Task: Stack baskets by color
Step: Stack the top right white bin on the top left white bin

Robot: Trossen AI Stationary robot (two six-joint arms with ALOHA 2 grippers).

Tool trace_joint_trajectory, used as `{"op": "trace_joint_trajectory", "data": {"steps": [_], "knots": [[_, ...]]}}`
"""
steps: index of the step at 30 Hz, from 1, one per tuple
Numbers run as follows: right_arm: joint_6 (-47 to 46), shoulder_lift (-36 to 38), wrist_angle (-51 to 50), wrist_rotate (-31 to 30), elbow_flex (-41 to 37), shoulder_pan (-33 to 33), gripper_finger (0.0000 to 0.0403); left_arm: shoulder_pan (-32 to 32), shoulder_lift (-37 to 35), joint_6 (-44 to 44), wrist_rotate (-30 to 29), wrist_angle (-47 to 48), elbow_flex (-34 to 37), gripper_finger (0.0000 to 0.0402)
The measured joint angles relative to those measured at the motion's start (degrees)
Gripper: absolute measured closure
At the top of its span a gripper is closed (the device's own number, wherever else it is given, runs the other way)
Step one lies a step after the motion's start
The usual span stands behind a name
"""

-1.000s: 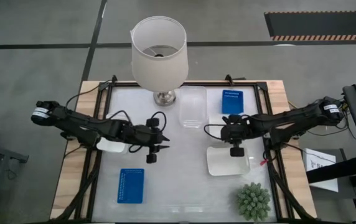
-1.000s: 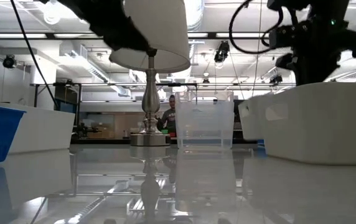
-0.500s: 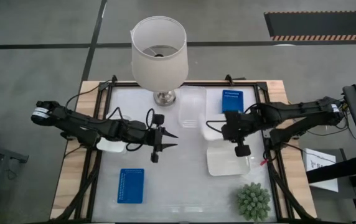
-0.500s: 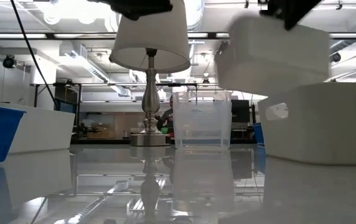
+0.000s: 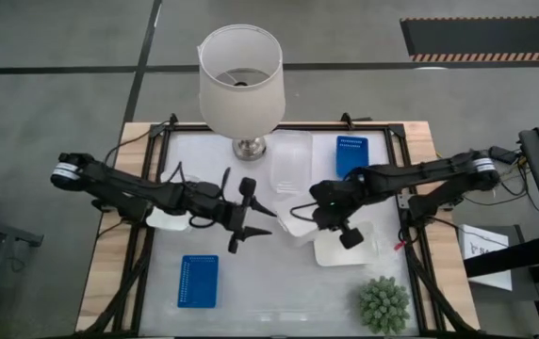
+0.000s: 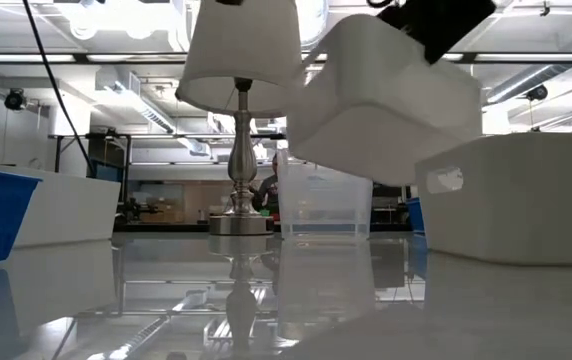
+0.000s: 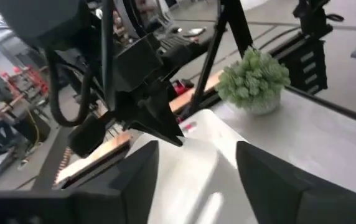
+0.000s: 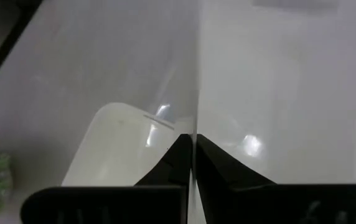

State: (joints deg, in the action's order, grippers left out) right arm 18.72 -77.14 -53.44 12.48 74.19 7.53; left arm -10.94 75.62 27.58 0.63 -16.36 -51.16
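My right gripper [image 5: 315, 209] [image 8: 194, 139] is over the table's middle, shut on a white basket [image 5: 298, 226] [image 6: 386, 100] that hangs tilted in the air. My left gripper [image 5: 266, 219] [image 7: 196, 180] stands open just left of that basket, pointing at it, with nothing gripped. A second white basket [image 5: 345, 247] rests flat on the table at the right. A third [image 5: 166, 219] lies under my left arm. One blue basket [image 5: 199, 281] lies near left and another [image 5: 351, 153] far right. A clear basket [image 5: 290, 165] stands beside the lamp. My right gripper pinches the white basket's thin side wall at its rim [image 8: 196, 118], one finger on each face of the wall. The fingers slant down from the table's right. The basket [image 6: 366, 110] is lifted clear of the table and tilted, hanging below the fingers.
A lamp with a white shade [image 5: 241, 80] stands at the far middle. A spiky green plant [image 5: 383, 303] sits at the near right corner. Black frame rails [image 5: 409, 235] run along the table's sides.
My right gripper has risen and gone toward the table's left, carrying the white basket up off the table; the basket now hangs tilted over the middle. My left gripper has rolled and opened wide, rising and shifting a little sideways.
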Motion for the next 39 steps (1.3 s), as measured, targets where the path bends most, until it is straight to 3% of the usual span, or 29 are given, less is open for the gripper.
{"op": "trace_joint_trajectory", "data": {"steps": [8,16,23,30,34,39], "knots": [[3.7,-6.5,0.0,4.5,4.1,0.0,0.0394,0.0,8.4,3.3,8.2,-2.5,-0.4,0.0176],[6.0,-8.5,-0.2,4.6,6.0,0.0,0.0394,0.5,13.3,2.8,8.7,-2.2,-1.0,0.018],[6.0,-8.4,0.1,4.6,6.0,0.0,0.0394,0.5,14.1,2.3,8.7,-2.2,-1.0,0.0247],[4.9,-8.3,1.6,3.6,5.7,0.0,0.0394,0.4,14.1,2.8,9.2,-1.8,-1.0,0.0381],[3.5,-8.3,3.7,3.3,5.3,0.0,0.0376,0.2,14.2,2.8,9.5,-1.7,-0.9,0.0397],[2.5,-7.9,5.1,3.4,5.3,-0.1,0.031,-0.1,13.3,2.7,8.0,-1.5,-1.0,0.0401]]}}
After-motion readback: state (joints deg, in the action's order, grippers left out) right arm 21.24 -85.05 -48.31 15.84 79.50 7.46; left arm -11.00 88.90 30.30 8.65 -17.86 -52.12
